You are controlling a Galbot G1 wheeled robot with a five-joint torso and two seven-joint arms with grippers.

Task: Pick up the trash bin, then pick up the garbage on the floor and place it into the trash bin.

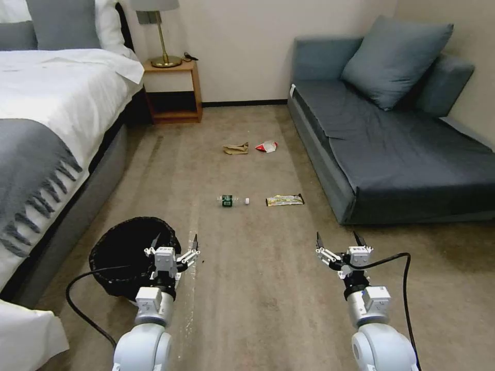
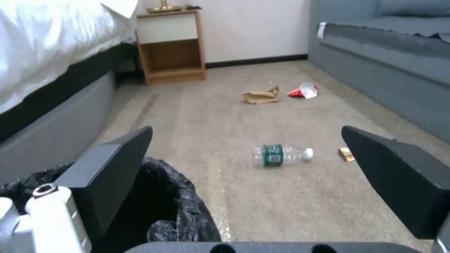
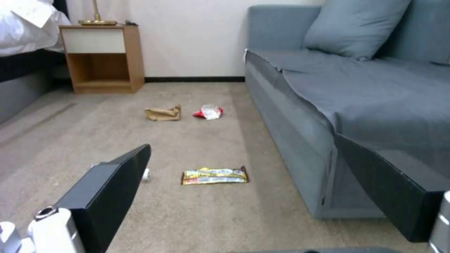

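While black-lined trash bin (image 1: 126, 255) stands upright | left gripper (image 1: 175, 246), right gripper (image 1: 340, 241): jaws spread, empty.

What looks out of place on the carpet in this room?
Four litter pieces lie on the carpet between bed and sofa: a bottle on its side, a snack wrapper, crumpled tan paper and a red-white wrapper. None is in the trash bin.

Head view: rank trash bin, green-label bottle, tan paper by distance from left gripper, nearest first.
1. Black-bagged round trash bin, directly beside the open left gripper, bed side.
2. Clear plastic bottle with green label, lying mid-floor ahead.
3. Crumpled tan paper, farther ahead, toward the wooden nightstand.
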